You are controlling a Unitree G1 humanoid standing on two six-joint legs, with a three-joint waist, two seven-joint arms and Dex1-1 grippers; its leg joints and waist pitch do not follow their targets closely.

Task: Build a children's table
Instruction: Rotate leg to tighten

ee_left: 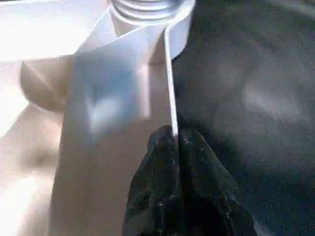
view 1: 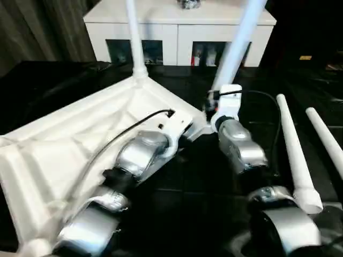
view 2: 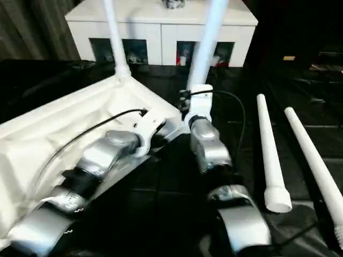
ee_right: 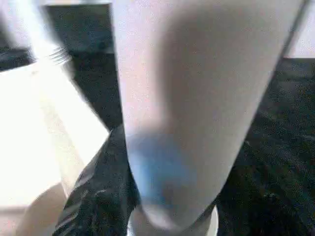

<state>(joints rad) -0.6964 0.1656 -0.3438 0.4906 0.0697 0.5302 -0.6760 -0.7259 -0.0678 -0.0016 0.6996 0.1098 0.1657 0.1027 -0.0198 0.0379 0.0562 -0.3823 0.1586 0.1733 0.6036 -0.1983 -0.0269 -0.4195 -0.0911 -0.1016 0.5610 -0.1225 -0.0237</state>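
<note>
**Second leg going in, two more to fit**

Upside down on the large black-covered work table (view 1: 187, 176): the small white plastic square table top (view 1: 69, 144), ribbed underside facing up. Already seated in the far corner socket: one long tapered white tube leg (view 1: 134, 37), standing upright. At the near right corner: a second white tube leg (view 1: 238, 43), tilted slightly, foot down at the round socket but, by the look of it, not yet fully home.

Left gripper (ee_left: 177, 142): black fingers pinched together on the thin rim of the top, just beside that socket, steadying the piece. Right gripper (ee_right: 123, 196): wrapped around the second leg low on its shaft, one black finger (ee_right: 98, 191) visible on each side of the tube.

Well apart to the right, flat on the black cover: two spare white tube legs (view 2: 270, 155), (view 2: 316, 166), side by side, untouched.

Judged roughly a third done: one leg finished, one in hand, two waiting, then turning the table upright.

In the background: a white cabinet with glass doors (view 1: 177, 32).
</note>
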